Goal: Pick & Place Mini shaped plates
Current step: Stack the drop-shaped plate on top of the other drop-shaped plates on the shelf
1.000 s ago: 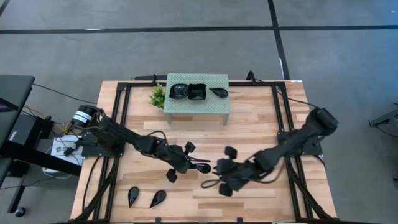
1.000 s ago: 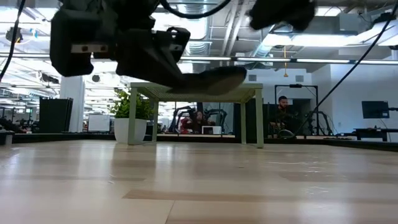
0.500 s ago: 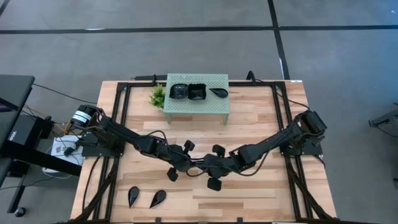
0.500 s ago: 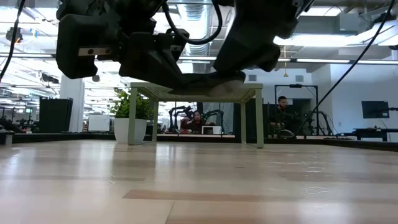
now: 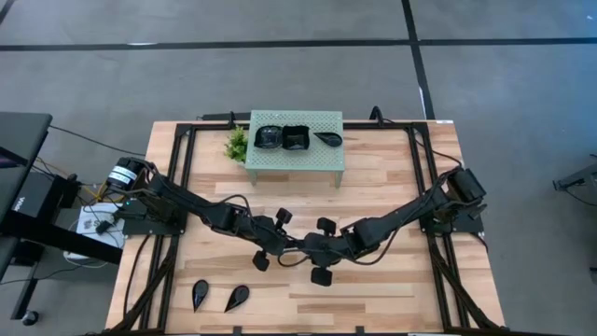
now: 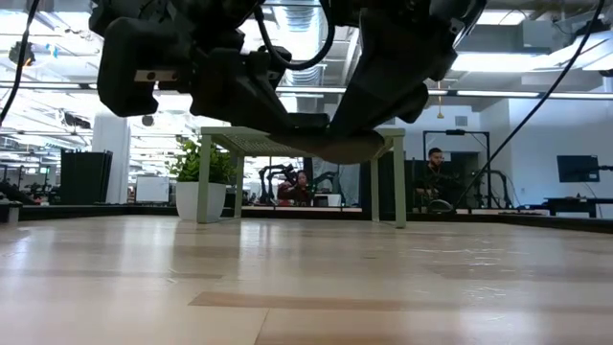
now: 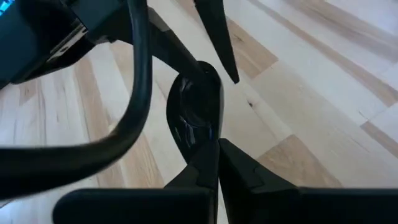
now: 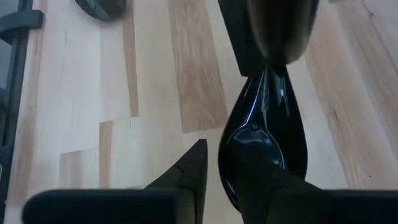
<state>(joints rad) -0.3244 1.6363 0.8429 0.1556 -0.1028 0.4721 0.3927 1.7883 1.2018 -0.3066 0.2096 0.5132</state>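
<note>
The right gripper has reached the leaf-shaped plate held by the left gripper.

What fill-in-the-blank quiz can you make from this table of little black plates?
1. The mint-green stand holds ___ black plates.
2. Two more plates lie on the table near its front edge, on the ___ arm's side.
3. The left jaws are shut on a ___-shaped plate above the table's middle.
4. Beside the stand sits a small green ___.

Missing words: three; left; teardrop; plant.
</note>
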